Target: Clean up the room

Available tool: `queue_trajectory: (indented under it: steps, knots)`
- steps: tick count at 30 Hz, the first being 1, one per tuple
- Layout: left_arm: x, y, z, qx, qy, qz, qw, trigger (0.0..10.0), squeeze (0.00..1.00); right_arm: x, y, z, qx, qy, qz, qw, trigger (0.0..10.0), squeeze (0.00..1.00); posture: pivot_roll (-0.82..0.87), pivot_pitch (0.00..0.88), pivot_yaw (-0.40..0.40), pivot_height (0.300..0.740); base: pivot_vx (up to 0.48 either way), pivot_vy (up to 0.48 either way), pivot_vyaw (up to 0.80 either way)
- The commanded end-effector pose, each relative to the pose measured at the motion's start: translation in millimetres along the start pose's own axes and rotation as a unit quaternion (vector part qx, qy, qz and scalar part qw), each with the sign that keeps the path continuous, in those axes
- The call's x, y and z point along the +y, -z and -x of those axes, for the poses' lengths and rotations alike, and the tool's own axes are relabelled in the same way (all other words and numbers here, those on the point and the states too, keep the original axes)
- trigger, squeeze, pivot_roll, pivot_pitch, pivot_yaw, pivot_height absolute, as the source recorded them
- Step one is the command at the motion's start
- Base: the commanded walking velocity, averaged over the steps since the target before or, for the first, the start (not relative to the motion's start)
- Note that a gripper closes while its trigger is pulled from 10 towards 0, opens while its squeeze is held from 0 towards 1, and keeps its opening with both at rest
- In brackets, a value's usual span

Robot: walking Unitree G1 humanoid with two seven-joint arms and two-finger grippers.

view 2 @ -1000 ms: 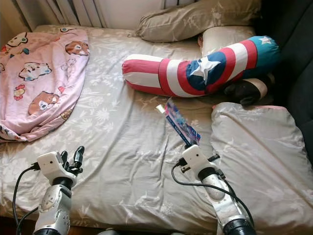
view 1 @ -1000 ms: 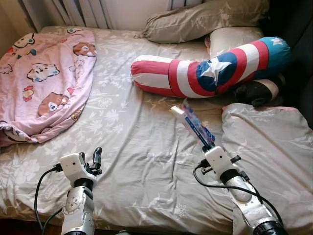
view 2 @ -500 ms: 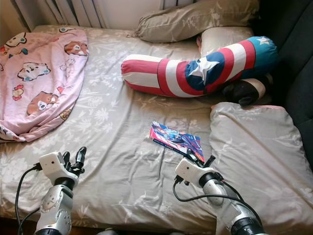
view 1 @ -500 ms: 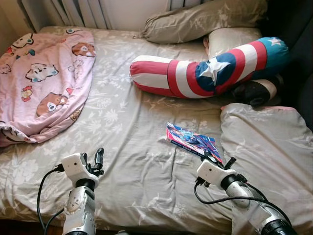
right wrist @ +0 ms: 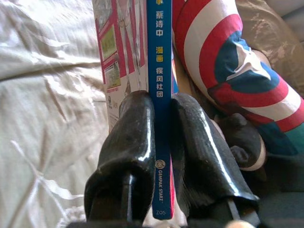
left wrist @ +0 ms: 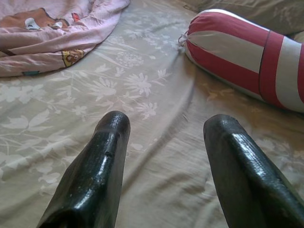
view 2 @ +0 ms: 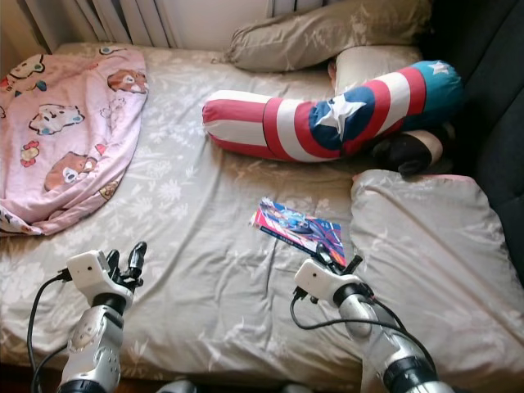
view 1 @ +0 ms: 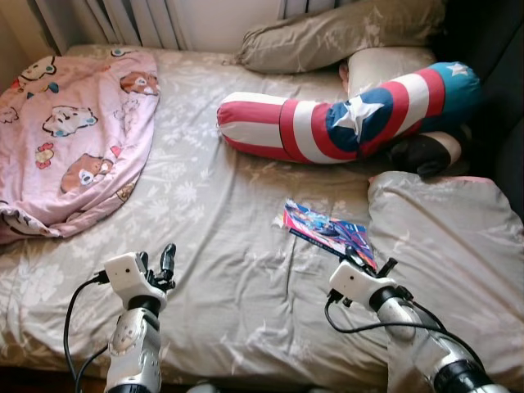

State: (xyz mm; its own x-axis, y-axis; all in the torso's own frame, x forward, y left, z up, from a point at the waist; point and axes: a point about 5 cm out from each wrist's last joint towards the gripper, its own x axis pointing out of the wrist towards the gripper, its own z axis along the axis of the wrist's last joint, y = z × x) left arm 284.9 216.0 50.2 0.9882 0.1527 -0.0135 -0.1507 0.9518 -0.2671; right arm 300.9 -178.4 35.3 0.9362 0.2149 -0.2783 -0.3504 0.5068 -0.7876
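A pink blanket printed with cartoon animals lies bunched over the far left part of the bed, which is covered by a beige sheet with a pale flower pattern. Near the front edge on the left, the left gripper hangs well above the sheet with its jaws standing apart and nothing between them; the left wrist view shows its two black fingers spread over bare sheet, pointing toward the red and white end of the bolster.

Across the middle and toward the right lies a long curved bolster striped red and white, with a blue field and a white star, its far end turquoise. Behind it, against the wall, a beige pillow sits, with a second, paler cushion tucked just under it. A dark rounded object rests beside the bolster's right end; what it is cannot be told.

In front of the bolster, a thin comic book with a bright blue and pink cover is held well above the sheet, tilted, its near corner gripped by the right gripper. In the right wrist view the jaws are closed on the book's blue spine, one black finger on each side. Just right of the book, a large beige pillow covers the near right corner of the bed.
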Motion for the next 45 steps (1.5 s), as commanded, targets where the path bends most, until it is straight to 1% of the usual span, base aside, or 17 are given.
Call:
queue_trajectory:
  steps: [1, 7, 12, 16, 21, 23, 25, 27, 35, 38, 42, 45]
  knots:
    - [0.7, 3.2, 2.9, 0.008, -0.002, 0.001, 1.000, 10.0, 0.00, -1.3, -1.7, -0.4, -0.007, 0.006, -0.012, 1.000, 10.0, 0.00, 0.04, 0.170, -0.041, 0.686, 0.000, 0.000, 0.00]
    - [0.9, 2.2, 1.8, 0.007, -0.003, 0.001, 1.000, 10.0, 0.00, -0.6, -1.7, -1.3, -0.004, 0.008, -0.017, 1.000, 10.0, 0.00, 0.04, 0.172, -0.041, 0.686, 0.000, 0.000, 0.00]
    - [0.9, 1.8, 1.5, 0.006, -0.002, 0.001, 1.000, 10.0, 0.00, -0.6, -1.6, -1.8, -0.002, 0.012, -0.011, 1.000, 10.0, 0.00, 0.04, 0.171, -0.040, 0.686, 0.000, 0.000, 0.00]
    - [1.2, 1.6, 1.5, 0.006, -0.003, 0.000, 1.000, 10.0, 0.00, -0.1, 0.0, -3.1, 0.008, 0.012, 0.006, 1.000, 10.0, 0.00, 0.04, 0.171, -0.040, 0.672, 0.000, 0.000, 0.00]
    - [1.4, 1.5, 1.6, 0.006, -0.004, 0.000, 1.000, 10.0, 0.00, 0.8, -0.2, -2.6, 0.007, 0.011, 0.001, 1.000, 10.0, 0.00, 0.04, 0.171, -0.040, 0.647, 0.000, 0.000, 0.00]
    - [1.5, 1.4, 1.8, 0.006, -0.003, 0.000, 1.000, 10.0, 0.00, 0.8, 0.6, -2.5, 0.011, 0.012, 0.002, 1.000, 10.0, 0.00, 0.04, 0.172, -0.040, 0.647, 0.000, 0.000, 0.00]
    - [1.8, 1.1, 1.7, 0.005, -0.004, -0.001, 1.000, 10.0, 0.00, -2.2, 1.0, -2.1, 0.009, 0.026, -0.018, 0.999, 10.0, 0.00, 0.04, 0.173, -0.040, 0.647, 0.000, 0.000, 0.00]
    - [2.0, 1.0, 1.8, 0.005, -0.004, -0.001, 1.000, 10.0, 0.00, -2.6, 0.9, -2.5, 0.010, 0.028, -0.021, 0.999, 10.0, 0.00, 0.04, 0.173, -0.039, 0.647, 0.000, 0.000, 0.00]
    - [2.4, 0.5, 1.7, 0.004, -0.005, -0.001, 1.000, 10.0, 0.00, -1.9, 0.6, -3.2, 0.009, 0.025, -0.017, 1.000, 10.0, 0.00, 0.05, 0.172, -0.038, 0.647, 0.000, 0.000, 0.00]
    - [2.6, 0.3, 1.5, 0.004, -0.005, -0.001, 1.000, 10.0, 0.00, -3.7, 3.2, -3.1, 0.016, 0.032, -0.015, 0.999, 10.0, 0.00, 0.05, 0.170, -0.038, 0.647, 0.000, 0.000, 0.00]
    - [2.8, 0.1, 1.6, 0.004, -0.005, -0.001, 1.000, 10.0, 0.00, -7.4, 4.3, -3.7, 0.020, 0.041, -0.025, 0.999, 10.0, 0.00, 0.05, 0.170, -0.037, 0.647, 0.000, 0.000, 0.00]
    - [3.1, -0.5, 1.9, 0.003, -0.006, -0.001, 1.000, 10.0, 0.00, -13.1, 5.0, -5.7, 0.024, 0.056, -0.016, 0.998, 10.0, 0.00, 0.05, 0.172, -0.035, 0.647, 0.000, 0.000, 0.00]
